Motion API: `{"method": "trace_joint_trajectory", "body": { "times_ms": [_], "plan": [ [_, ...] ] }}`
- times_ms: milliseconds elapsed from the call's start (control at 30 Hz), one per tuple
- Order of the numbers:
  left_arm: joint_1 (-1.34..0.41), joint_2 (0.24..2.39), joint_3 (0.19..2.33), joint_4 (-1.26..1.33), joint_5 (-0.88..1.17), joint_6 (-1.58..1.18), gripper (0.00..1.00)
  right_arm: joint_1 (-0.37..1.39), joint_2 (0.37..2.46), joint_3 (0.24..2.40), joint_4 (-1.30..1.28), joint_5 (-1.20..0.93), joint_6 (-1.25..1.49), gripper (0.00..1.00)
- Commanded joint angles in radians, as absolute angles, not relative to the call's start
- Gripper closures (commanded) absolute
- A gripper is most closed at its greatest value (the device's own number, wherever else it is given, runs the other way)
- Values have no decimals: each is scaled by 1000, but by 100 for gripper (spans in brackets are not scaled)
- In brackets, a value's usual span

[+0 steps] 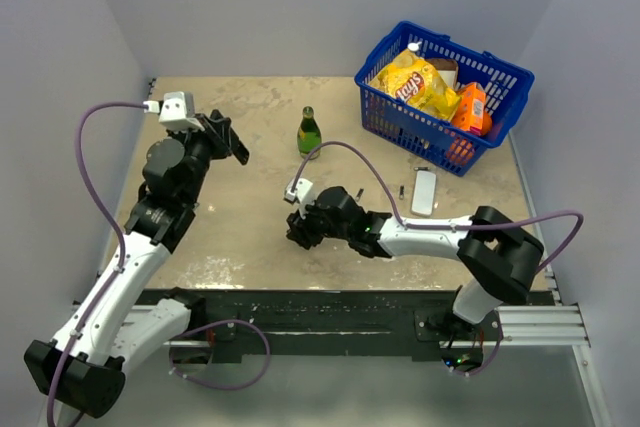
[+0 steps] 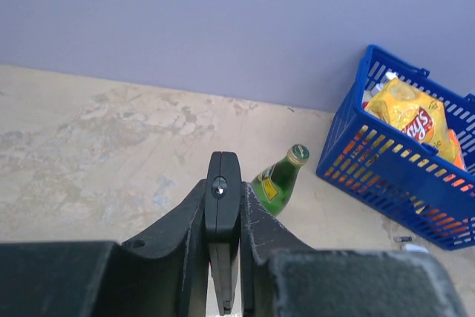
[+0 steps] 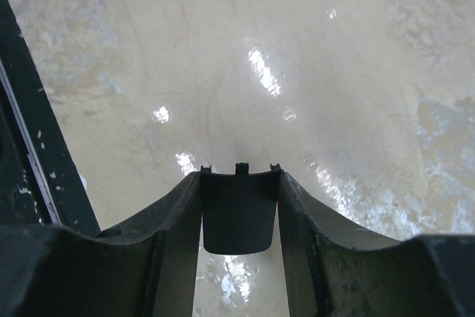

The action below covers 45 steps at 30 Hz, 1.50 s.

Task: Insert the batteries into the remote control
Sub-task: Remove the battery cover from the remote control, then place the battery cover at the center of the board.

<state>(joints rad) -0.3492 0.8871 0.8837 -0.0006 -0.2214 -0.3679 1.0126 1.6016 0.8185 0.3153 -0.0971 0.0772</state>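
Barely started: my left jaws clamp the remote (image 2: 223,202), right jaws grip its cover (image 3: 239,209); batteries (image 1: 402,190) lie unloaded center-right.

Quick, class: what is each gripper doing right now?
Left gripper: closed, holding the remote control.
Right gripper: closed on the black cover piece.

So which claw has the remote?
The left gripper clamps the slim black remote; the right gripper, near the middle, holds only the small cover.
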Motion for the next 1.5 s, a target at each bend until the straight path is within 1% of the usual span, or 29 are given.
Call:
{"method": "trace_joint_trajectory", "body": {
  "times_ms": [0,100,333,467,700,933,1033,1067,1200,1233,1333,1367,1433,1467],
  "plan": [
    [-348,868,917,89,-264,-328,100,1015,1574,845,278,-98,68,83],
    [-348,845,904,66,-256,-342,100,1015,1571,883,215,-69,74,83],
    [-348,735,838,38,-222,-353,100,1014,1627,1005,3,106,127,83],
    [-348,677,810,17,-224,-353,100,1002,1703,1089,-133,161,175,80],
    [-356,607,762,2,-284,-315,100,986,1862,1218,-304,221,250,78],
    [-374,586,758,2,-304,-288,100,983,1936,1295,-397,259,273,70],
    [-380,580,758,2,-311,-279,100,982,1950,1301,-402,250,284,63],
    [-382,577,758,2,-314,-276,100,983,1951,1302,-403,252,290,57],
    [-388,571,758,2,-313,-275,100,982,1951,1310,-414,258,301,43],
    [-388,569,756,2,-308,-275,100,982,1951,1313,-416,259,302,37],
    [-391,561,758,2,-304,-272,100,983,1945,1322,-414,250,305,25],
    [-391,558,756,2,-301,-268,100,983,1937,1324,-411,244,307,19],
    [-391,555,756,2,-293,-267,100,983,1919,1338,-405,236,308,13],
    [-391,554,756,2,-290,-267,100,983,1908,1341,-405,238,308,8]
  ]
}}
